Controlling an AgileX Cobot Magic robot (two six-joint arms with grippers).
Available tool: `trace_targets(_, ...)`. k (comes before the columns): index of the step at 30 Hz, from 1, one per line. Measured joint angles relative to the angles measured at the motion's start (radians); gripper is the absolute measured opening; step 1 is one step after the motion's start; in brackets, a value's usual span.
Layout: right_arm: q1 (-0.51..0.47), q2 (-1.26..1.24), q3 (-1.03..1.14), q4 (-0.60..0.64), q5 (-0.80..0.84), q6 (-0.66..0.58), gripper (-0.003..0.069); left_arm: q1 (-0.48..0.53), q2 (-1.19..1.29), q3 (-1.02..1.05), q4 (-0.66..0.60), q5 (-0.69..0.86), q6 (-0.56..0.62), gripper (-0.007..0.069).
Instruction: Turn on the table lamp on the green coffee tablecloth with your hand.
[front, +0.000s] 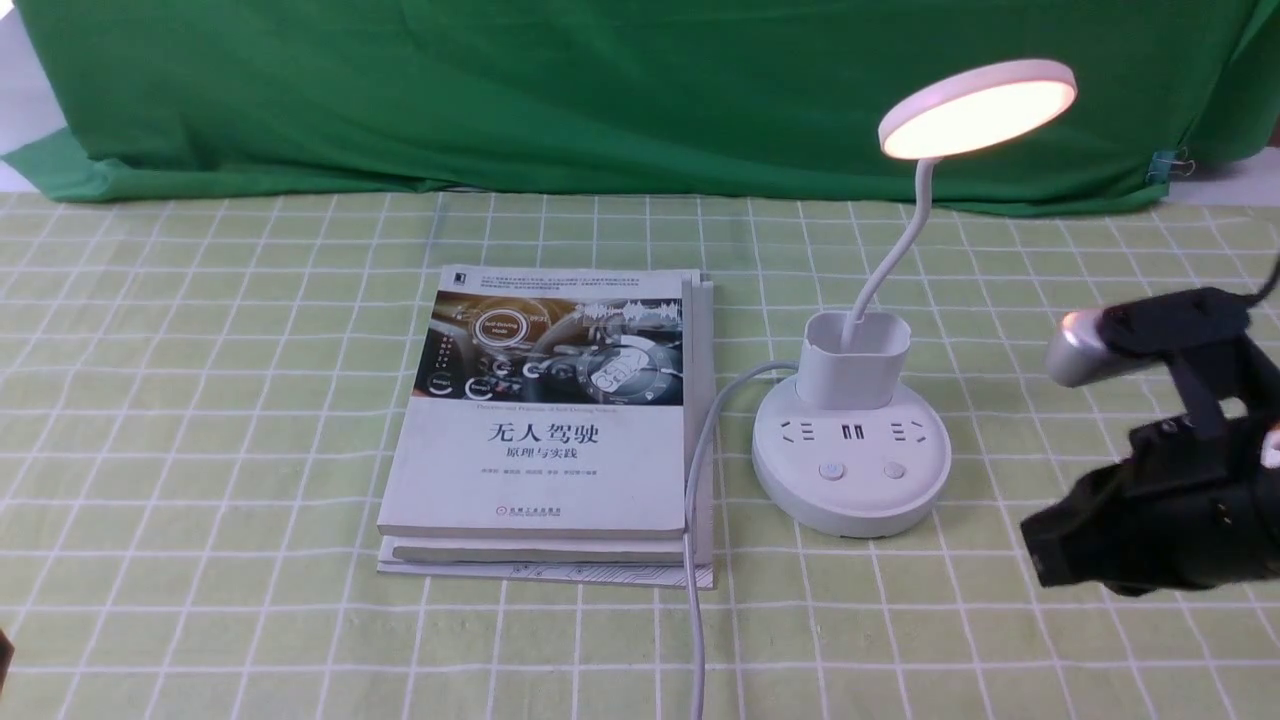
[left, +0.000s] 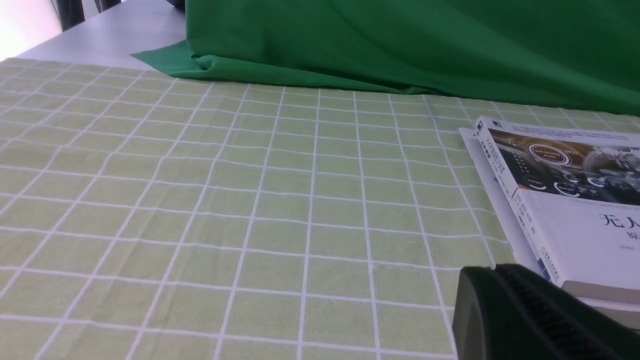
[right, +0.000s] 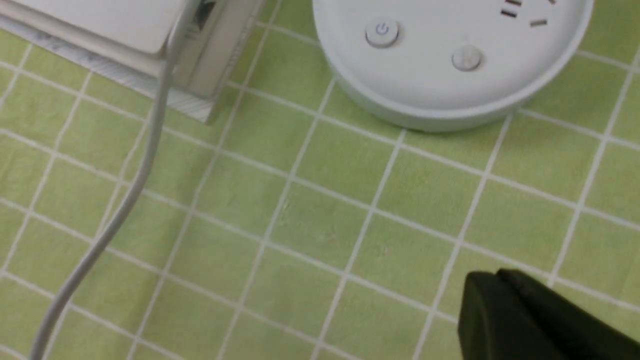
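The white table lamp (front: 850, 470) stands on the green coffee tablecloth (front: 200, 400), right of centre. Its disc head (front: 978, 107) glows warm white. Two buttons (front: 831, 470) sit at the front of its round base. My right gripper (front: 1040, 550) is shut and empty, hovering to the right of the base and apart from it. In the right wrist view the base (right: 440, 85), its power button (right: 382, 31) and the shut gripper (right: 492, 285) show, with bare cloth between them. My left gripper (left: 492, 275) is shut and empty, well to the left of the books.
A stack of books (front: 545, 420) lies left of the lamp, and it also shows in the left wrist view (left: 565, 200). The lamp's grey cable (front: 695, 520) runs along the books' right edge toward the front. A dark green backdrop cloth (front: 500, 90) hangs behind.
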Motion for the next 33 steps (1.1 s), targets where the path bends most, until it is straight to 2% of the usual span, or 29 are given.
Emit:
trace_targets(7, 0.0, -0.312, 0.099, 0.0, 0.092, 0.122, 0.0036, 0.0, 0.0, 0.0, 0.0, 0.0, 0.0, 0.0003)
trace_targets(20, -0.015, -0.575, 0.12, -0.04, 0.035, 0.138, 0.0044, 0.0, 0.0, 0.0, 0.0, 0.0, 0.0, 0.0003)
trace_targets(22, -0.076, -0.646, 0.184, -0.033, -0.05, 0.089, 0.0026, 0.0, 0.0, 0.0, 0.0, 0.0, 0.0, 0.0003)
trace_targets(26, -0.225, -0.826, 0.368, -0.015, -0.24, -0.093, 0.0025, 0.0, 0.0, 0.0, -0.001, 0.0, 0.0, 0.0003)
trace_targets(29, -0.273, -0.963, 0.499, -0.014, -0.3, -0.151, 0.0025, 0.0, 0.0, 0.0, -0.001, 0.0, 0.0, 0.0003)
trace_targets(33, -0.293, -1.105, 0.642, -0.052, -0.34, -0.165, 0.0025, 0.0, 0.0, 0.0, -0.001, 0.0, 0.0, 0.0003)
